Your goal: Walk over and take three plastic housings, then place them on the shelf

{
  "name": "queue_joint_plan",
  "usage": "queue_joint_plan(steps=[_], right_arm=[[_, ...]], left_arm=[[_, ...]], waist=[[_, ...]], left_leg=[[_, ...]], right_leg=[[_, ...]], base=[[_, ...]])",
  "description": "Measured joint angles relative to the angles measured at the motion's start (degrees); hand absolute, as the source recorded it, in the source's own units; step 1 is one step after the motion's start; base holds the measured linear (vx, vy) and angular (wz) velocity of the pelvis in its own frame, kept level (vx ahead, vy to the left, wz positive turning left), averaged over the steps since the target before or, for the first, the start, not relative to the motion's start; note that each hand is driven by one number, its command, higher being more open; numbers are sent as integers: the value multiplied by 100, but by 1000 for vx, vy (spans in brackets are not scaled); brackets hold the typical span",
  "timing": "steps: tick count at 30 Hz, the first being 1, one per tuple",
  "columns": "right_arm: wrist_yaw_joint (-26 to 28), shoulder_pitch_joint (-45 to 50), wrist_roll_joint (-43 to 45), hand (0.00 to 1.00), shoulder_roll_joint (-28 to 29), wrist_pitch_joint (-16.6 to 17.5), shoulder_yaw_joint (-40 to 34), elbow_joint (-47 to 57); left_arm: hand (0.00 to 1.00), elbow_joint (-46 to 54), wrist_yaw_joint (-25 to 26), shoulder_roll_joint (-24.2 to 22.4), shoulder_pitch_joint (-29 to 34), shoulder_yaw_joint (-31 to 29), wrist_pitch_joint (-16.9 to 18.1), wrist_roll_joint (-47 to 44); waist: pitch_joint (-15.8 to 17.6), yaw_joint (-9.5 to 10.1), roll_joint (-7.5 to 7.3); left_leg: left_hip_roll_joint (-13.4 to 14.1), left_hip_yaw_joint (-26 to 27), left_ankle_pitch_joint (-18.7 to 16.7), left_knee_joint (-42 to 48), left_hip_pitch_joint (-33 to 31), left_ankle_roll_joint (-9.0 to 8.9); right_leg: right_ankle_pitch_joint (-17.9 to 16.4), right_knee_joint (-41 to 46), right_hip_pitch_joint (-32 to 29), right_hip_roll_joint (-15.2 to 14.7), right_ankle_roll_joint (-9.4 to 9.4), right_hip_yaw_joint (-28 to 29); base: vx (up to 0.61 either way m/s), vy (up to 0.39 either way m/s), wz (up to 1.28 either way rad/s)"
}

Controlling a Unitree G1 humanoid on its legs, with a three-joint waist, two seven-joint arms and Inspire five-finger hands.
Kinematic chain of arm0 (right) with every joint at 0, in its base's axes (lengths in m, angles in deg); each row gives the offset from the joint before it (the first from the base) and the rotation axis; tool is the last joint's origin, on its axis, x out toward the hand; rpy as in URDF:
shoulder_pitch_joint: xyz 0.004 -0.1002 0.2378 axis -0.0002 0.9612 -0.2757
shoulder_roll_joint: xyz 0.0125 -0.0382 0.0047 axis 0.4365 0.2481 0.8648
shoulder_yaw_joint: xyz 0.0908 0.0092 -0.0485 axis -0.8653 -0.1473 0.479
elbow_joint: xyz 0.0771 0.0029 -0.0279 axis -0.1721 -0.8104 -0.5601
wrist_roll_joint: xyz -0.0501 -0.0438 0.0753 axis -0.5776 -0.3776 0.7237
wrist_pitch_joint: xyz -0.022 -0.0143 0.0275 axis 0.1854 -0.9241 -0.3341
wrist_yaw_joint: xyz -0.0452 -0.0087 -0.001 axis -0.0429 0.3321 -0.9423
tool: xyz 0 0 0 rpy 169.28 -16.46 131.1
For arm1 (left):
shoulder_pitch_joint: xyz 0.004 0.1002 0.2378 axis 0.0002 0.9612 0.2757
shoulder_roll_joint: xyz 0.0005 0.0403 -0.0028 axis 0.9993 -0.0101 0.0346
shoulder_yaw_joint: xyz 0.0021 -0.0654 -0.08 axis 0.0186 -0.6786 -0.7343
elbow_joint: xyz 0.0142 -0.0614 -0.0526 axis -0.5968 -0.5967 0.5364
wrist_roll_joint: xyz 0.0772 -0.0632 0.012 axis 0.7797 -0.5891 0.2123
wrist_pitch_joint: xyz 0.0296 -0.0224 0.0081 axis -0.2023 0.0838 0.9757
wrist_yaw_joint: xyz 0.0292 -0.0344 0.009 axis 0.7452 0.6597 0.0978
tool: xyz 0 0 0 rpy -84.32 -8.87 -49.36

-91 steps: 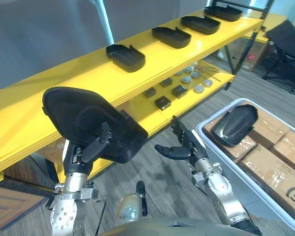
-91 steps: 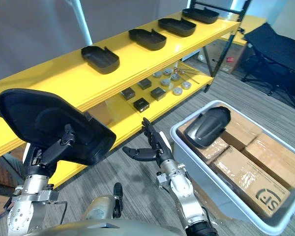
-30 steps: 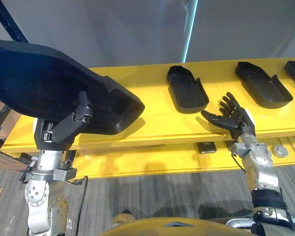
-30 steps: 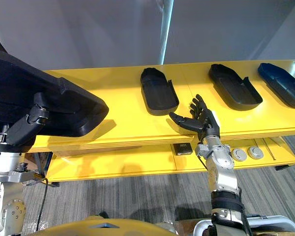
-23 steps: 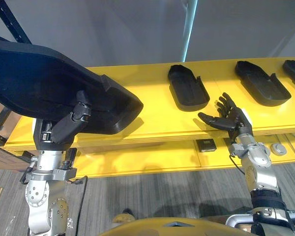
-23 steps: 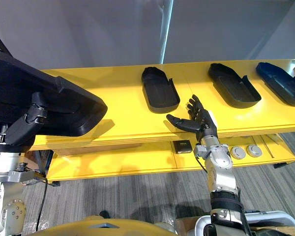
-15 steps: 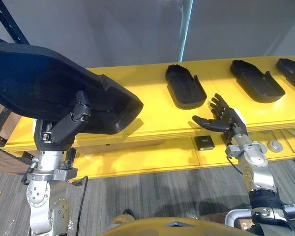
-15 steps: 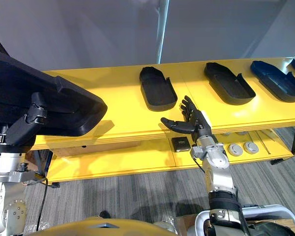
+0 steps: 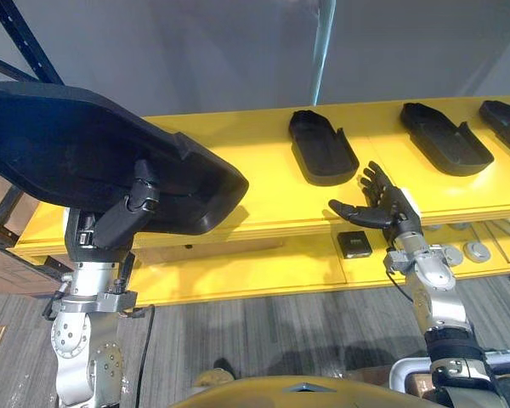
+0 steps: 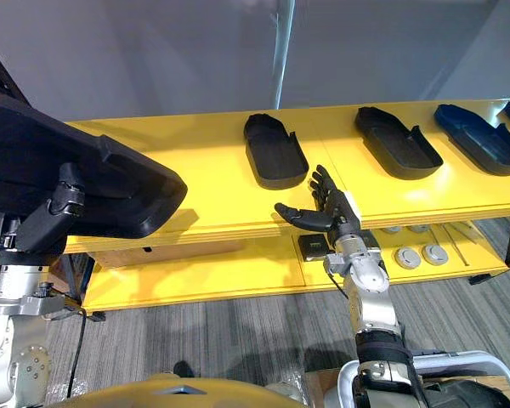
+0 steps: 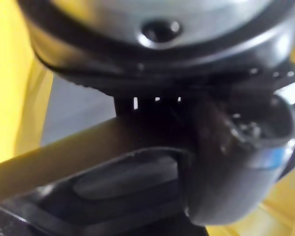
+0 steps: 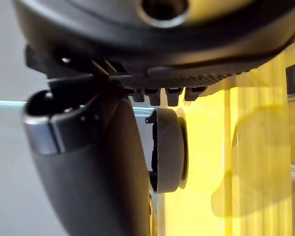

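Left hand (image 9: 119, 225), curled round the plastic housing (image 9: 68, 144), should set it flat on the shelf (image 9: 263, 174) just beyond — right hand (image 9: 389, 211) splayed, empty.

Head stereo pair looking down, sharing yellow shelf (image 9: 268, 144), wrist cameras tight on left hand (image 11: 236, 162), right hand (image 12: 88, 187)

grey wall (image 9: 195, 51) | grey streaked floor (image 9: 263, 331) | pale upright pole (image 9: 323, 42) | dark rack post (image 9: 10, 34)

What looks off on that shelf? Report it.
Nothing stands out. Housings on the shelf lie open side up in a row; the left hand grips another housing, tilted, near the shelf's left end; the right hand is open.
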Motion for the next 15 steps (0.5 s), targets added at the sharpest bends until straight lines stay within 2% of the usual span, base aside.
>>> queue_joint_plan(steps=[6,15], right_arm=[[-368,-219,-172,100,0,39,102,-242],[-616,-567,-210,100,0,38,110,-554]], left_arm=[[0,-96,95,-3,9,105,0,-11],[0,-96,122,-2,9,163,0,-34]], waist=[[19,45,40],[31,90,116]], left_leg=[[2,-19,41,-2,-10,22],[15,-54,108,-2,-120,53]], right_leg=[[14,0,1,-1,-2,-7],[78,-101,-51,29,-51,-57]], base=[[-25,14,1],[0,3,1]])
